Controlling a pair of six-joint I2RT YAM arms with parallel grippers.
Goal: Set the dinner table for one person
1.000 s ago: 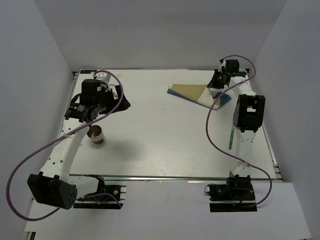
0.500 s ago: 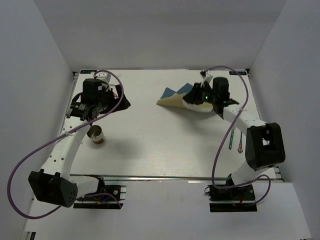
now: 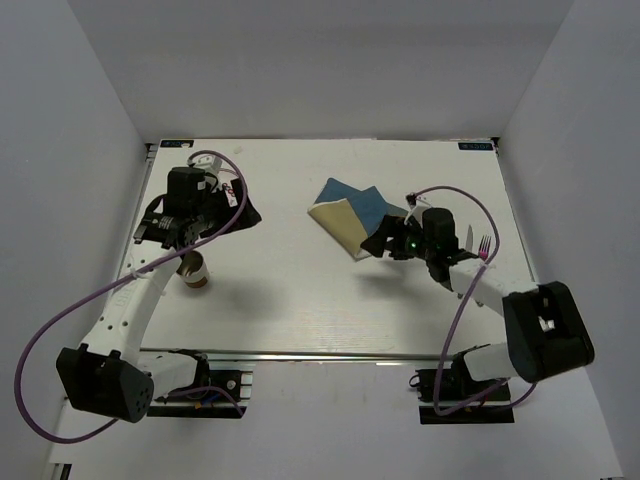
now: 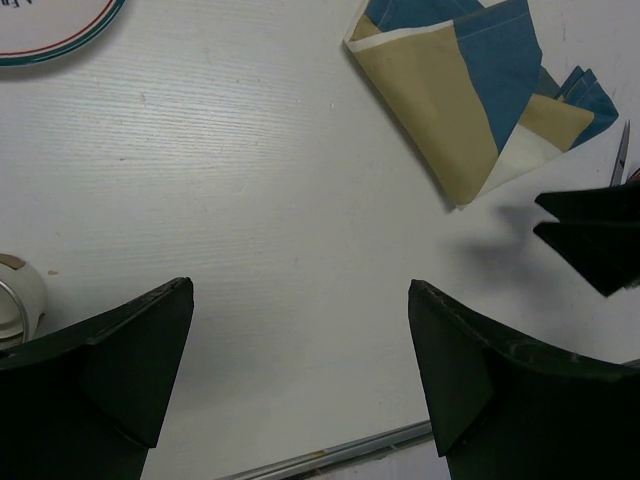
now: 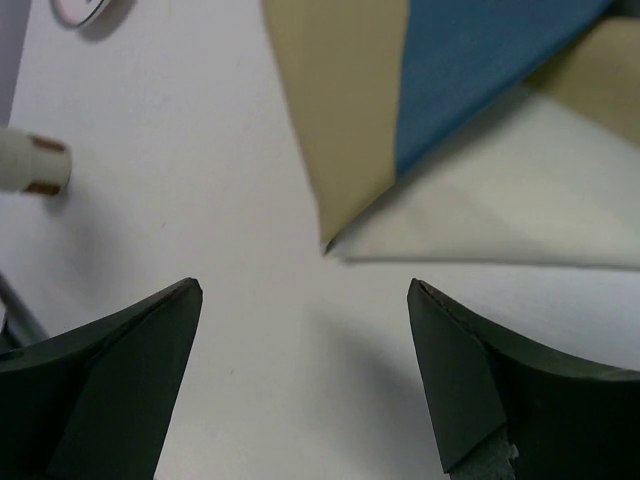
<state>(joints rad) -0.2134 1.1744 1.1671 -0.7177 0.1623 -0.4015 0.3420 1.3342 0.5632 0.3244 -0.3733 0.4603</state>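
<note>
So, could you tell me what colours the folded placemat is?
The placemat is blue, tan and white; the left wrist view shows it best.

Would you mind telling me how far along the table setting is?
Early. The placemat lies on the dinner table, folded over, not spread. Nothing is in hand: both the right gripper and left gripper stand open. The cup, fork and plate sit apart from it.

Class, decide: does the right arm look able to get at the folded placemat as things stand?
Probably yes: the right gripper hangs open just short of the folded placemat, with nothing between them.
</note>
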